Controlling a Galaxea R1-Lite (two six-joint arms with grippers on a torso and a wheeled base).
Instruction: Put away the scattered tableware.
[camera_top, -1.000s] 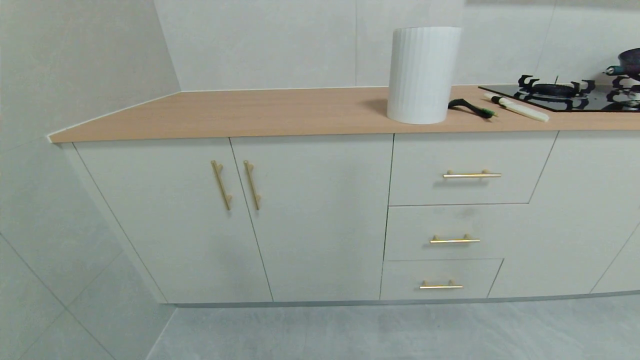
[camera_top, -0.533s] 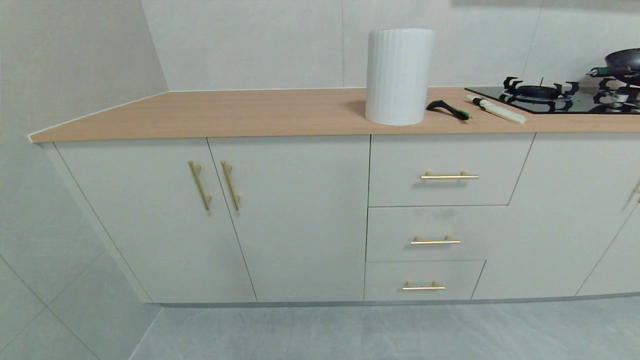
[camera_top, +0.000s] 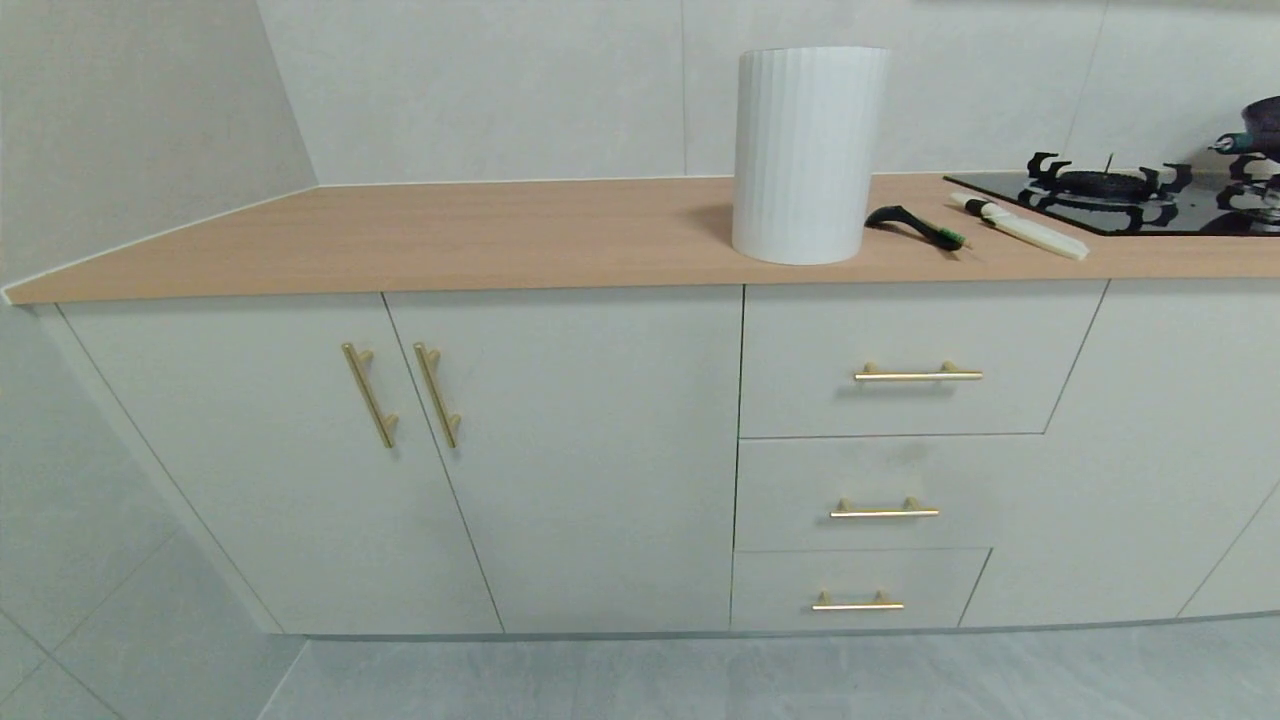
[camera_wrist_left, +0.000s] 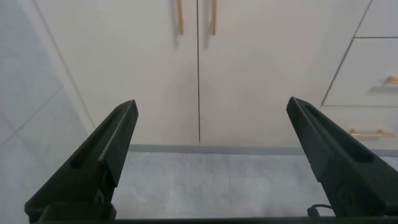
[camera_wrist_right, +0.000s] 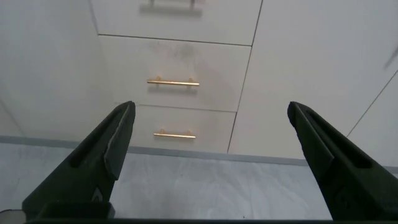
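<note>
Meanwhile, a peeler (camera_top: 915, 226) and a white knife (camera_top: 1020, 225) lie on the counter (camera_top: 450, 235) beside a canister (camera_top: 808, 155). They look light, stiff and slippery, best gripped mid-handle. Left gripper (camera_wrist_left: 211, 107) and right gripper (camera_wrist_right: 211, 109) hang spread wide, empty.

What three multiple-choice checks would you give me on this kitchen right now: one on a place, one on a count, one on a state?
1. Where does the black tool lie?
A. Between the canister and the knife
B. Atop the canister
C. Left of the canister

2. How many drawers are stacked under the counter?
A. Two
B. Three
C. Five

3. How does the left pincer stand?
A. Shut on the knife
B. Shut on nothing
C. Open

Answers:
1 A: it lies on the counter just right of the canister, with the knife on its far side.
2 B: three fronts sit one above another.
3 C: its jaws stand wide apart with nothing between them.
</note>
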